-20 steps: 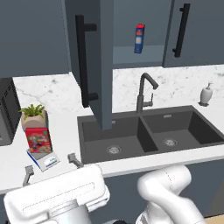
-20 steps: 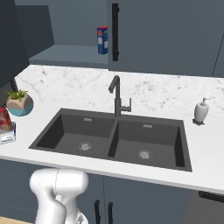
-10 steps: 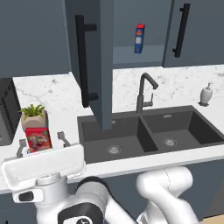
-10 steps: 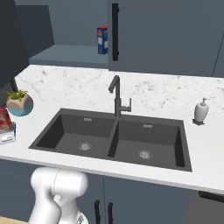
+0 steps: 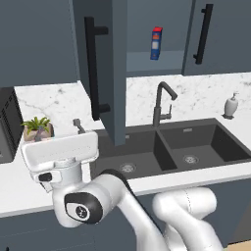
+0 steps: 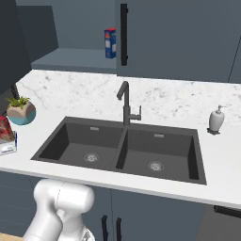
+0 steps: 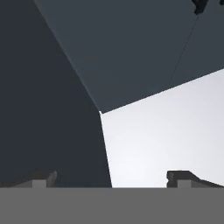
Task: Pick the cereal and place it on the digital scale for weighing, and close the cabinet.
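- Two claw (image 7: pixel 109 179) tips stand spread wide, pinching nothing.
- The cereal (image 6: pixel 4 132) sits at the tabletop's (image 6: pixel 42 96) left edge, apparently on the digital scale (image 6: pixel 9 147).
- Left: the cabinet (image 5: pixel 117 68) door hangs open.
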